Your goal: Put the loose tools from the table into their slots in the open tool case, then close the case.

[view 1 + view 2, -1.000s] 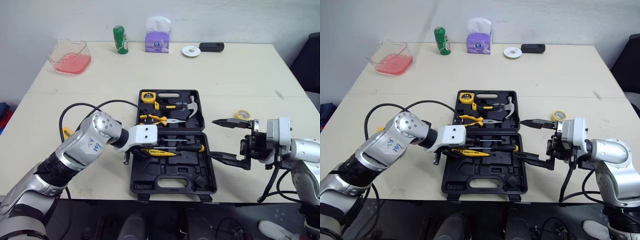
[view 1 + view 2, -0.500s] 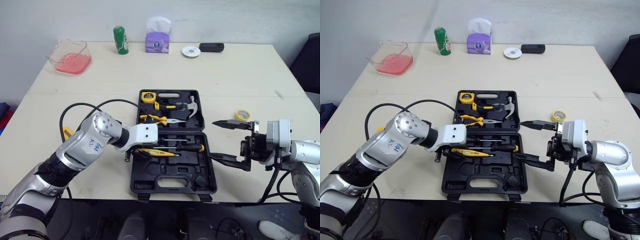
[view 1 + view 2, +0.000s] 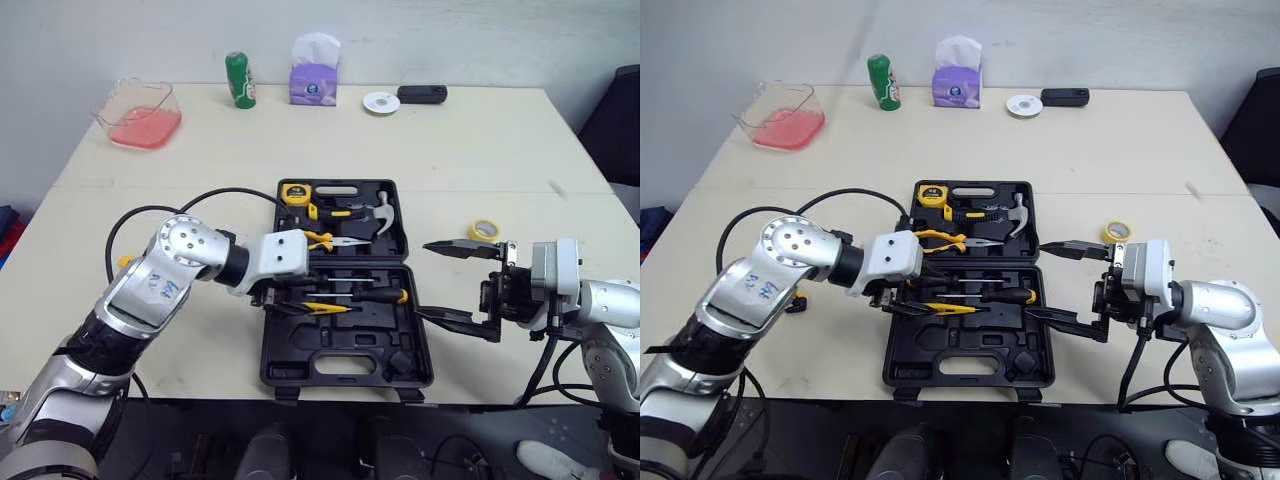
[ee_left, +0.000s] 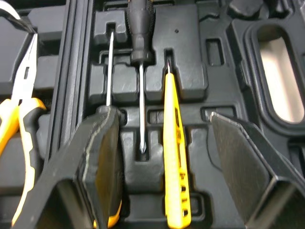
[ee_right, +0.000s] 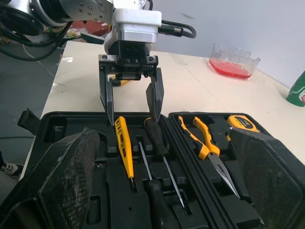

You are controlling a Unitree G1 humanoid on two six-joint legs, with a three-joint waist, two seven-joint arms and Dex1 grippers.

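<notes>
Case (image 3: 300, 346) lies open at the near middle of the table (image 3: 480, 150), lid half on the far side, tray half toward me. Left gripper (image 5: 132, 119) hangs over the left end of the near half, fingers spread wide and holding nothing. Between the fingers I see the yellow tester (image 4: 174, 157) lying in its groove, and beside it the shaft of the black screwdriver (image 4: 141, 28), also seated. As far as I can tell, neither finger touches the tester. A thinner shaft (image 4: 109, 67) sits in the next groove, and its handle end is hidden under one finger. In the far half are the pliers (image 3: 320, 238), the hammer (image 3: 385, 212) and the tape measure (image 3: 295, 192). Right gripper (image 3: 423, 279) is held just off the right edge of the case above the table, jaws wide apart and empty, pointing left toward the case. A yellow tape roll (image 3: 486, 230) lies loose on the table to the right of the case, just beyond the right gripper's far finger. Along the far edge stand a pink tub (image 3: 140, 112), a green can (image 3: 239, 79) and a tissue box (image 3: 314, 72).
</notes>
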